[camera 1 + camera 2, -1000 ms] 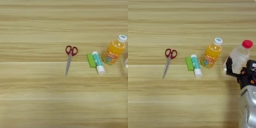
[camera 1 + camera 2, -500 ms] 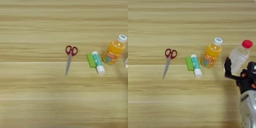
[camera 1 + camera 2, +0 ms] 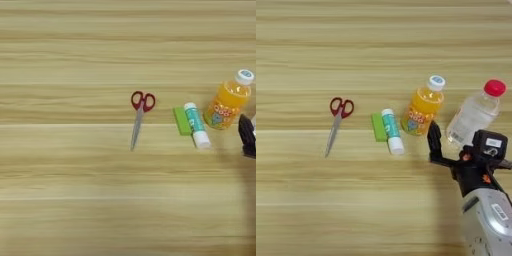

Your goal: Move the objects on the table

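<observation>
The objects lie in a row on the table (image 3: 356, 45). From left to right they are the red-handled scissors (image 3: 338, 120), the green block (image 3: 377, 127) touching the white-green glue stick (image 3: 392, 132), the orange drink bottle (image 3: 423, 107) and the clear bottle with red cap (image 3: 473, 114). My right gripper (image 3: 457, 144) comes in from the bottom right and stands open at the clear bottle's base. One of its black fingers (image 3: 433, 141) rises between the two bottles, and also shows at the right edge of the left eye view (image 3: 246, 134). The other finger is hidden behind the gripper's body.
The silver forearm (image 3: 488, 222) fills the bottom right corner. Bare wood stretches along the far side, the near side and the whole left of the row.
The gripper has shifted left and its visible black finger has swung out from the clear bottle's side toward the orange bottle. None of the objects has moved.
</observation>
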Available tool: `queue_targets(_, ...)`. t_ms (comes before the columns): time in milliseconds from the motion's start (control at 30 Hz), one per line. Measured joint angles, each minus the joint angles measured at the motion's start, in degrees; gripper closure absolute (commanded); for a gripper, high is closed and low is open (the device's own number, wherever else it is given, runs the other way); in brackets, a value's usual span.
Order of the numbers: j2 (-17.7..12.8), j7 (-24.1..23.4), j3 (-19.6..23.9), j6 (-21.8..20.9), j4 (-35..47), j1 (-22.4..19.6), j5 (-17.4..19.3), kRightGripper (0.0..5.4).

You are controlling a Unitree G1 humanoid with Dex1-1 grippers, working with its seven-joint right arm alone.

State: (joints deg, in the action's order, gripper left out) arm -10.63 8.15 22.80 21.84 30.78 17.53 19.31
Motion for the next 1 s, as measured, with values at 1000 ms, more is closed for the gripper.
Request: queue_targets(1000, -2.9, 4.9, -6.2, -5.5, -22.3, -15.4, -6.7, 0.02)
